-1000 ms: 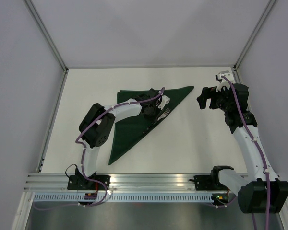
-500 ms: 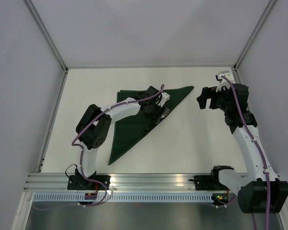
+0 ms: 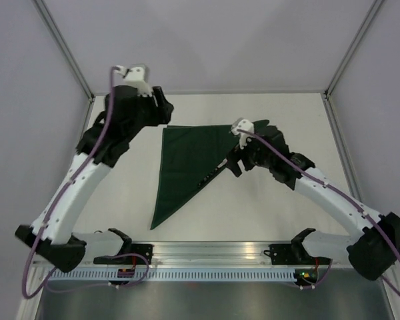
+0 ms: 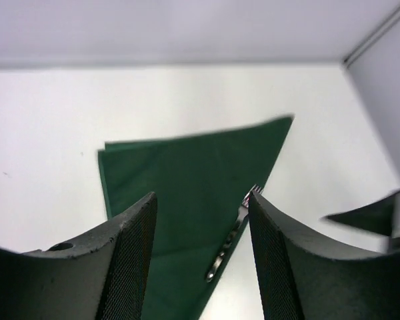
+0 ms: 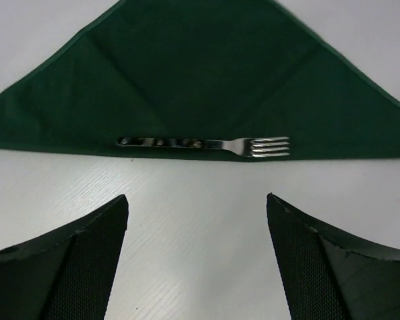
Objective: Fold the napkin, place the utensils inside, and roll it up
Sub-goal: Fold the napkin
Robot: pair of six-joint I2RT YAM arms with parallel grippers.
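Note:
The dark green napkin (image 3: 185,159) lies folded into a triangle on the white table, its long edge running from back right to front left. A silver fork (image 3: 211,176) rests on it along that edge, tines toward the back right. My left gripper (image 3: 163,111) hangs open, high above the napkin's back left corner, and holds nothing. In its wrist view the napkin (image 4: 187,167) and fork (image 4: 231,241) lie far below between the fingers (image 4: 135,253). My right gripper (image 3: 232,167) is open, well above bare table just beside the fork (image 5: 203,143) and the napkin's edge (image 5: 200,73).
Grey walls and slanted metal frame posts (image 3: 65,50) close in the table on three sides. An aluminium rail (image 3: 207,252) with both arm bases runs along the near edge. A blurred part of the right arm (image 4: 373,217) shows in the left wrist view.
My left gripper has opened, left the fork on the napkin and risen to the back left. My right arm has swung in from the far right to the napkin's long edge.

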